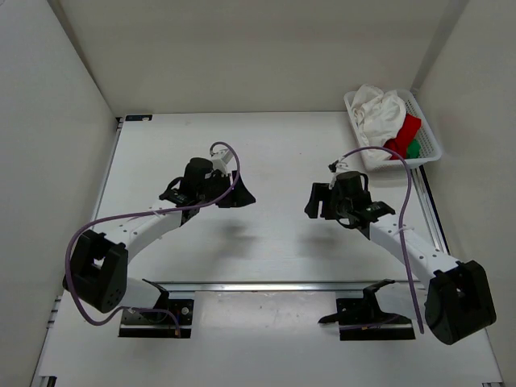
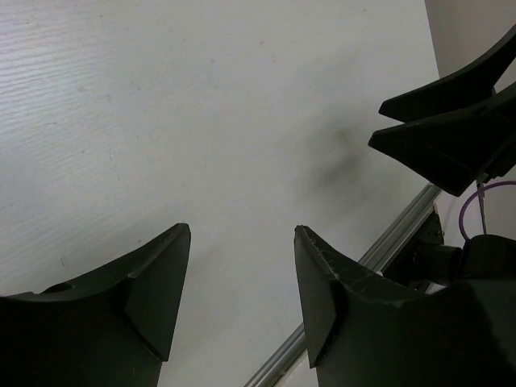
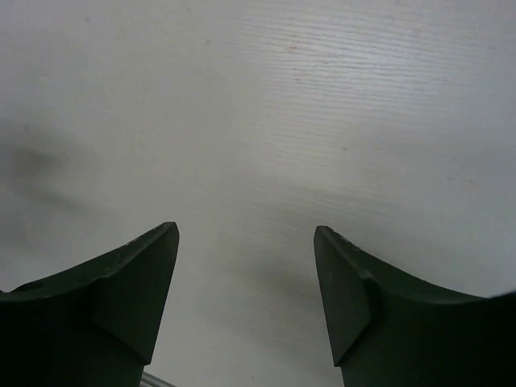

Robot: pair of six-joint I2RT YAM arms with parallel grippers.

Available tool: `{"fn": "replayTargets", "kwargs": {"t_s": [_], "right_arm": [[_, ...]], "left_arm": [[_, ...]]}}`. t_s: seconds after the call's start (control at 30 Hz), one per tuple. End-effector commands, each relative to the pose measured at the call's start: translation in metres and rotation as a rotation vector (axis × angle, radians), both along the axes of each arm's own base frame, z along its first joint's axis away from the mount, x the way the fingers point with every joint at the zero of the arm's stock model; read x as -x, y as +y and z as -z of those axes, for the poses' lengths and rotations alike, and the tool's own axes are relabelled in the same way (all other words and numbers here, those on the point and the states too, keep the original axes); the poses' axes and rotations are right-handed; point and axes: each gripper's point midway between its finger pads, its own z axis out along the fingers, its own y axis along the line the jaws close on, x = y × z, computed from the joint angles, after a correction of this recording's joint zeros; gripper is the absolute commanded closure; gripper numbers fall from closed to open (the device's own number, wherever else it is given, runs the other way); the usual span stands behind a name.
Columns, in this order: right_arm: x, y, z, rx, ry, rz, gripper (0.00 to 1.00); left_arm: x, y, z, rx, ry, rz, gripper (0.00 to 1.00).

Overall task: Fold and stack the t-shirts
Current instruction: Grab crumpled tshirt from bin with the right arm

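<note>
1. The three t-shirts lie crumpled together in the white mesh basket (image 1: 428, 129) at the table's (image 1: 282, 153) far right corner.
2. The cream-white shirt (image 1: 379, 109) is a rumpled heap filling most of the basket.
3. The red shirt (image 1: 403, 133) shows as a bright strip at its near edge, with a small patch of the green shirt (image 1: 413, 150) beside it.
4. The left gripper (image 2: 242, 234) hangs released over bare table, grasping nothing.
5. The right gripper (image 3: 246, 230) is likewise spread wide and empty, well apart from the basket.
</note>
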Motion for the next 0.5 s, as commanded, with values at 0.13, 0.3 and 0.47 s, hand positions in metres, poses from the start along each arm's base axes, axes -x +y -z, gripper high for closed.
{"fn": "replayTargets", "kwargs": {"t_s": [0.13, 0.3, 0.47], "right_arm": [[-0.014, 0.0, -0.027, -0.075, -0.073, -0.014, 0.51], [-0.047, -0.011, -0.049, -0.029, -0.101, 0.049, 0.94], [-0.114, -0.07, -0.069, 0.044, -0.134, 0.232, 1.0]], "left_arm": [[0.011, -0.003, -0.02, 0.085, -0.085, 0.023, 0.35], [0.029, -0.021, -0.003, 0.036, -0.057, 0.053, 0.57], [0.068, -0.044, 0.019, -0.01, -0.043, 0.131, 0.63]]}}
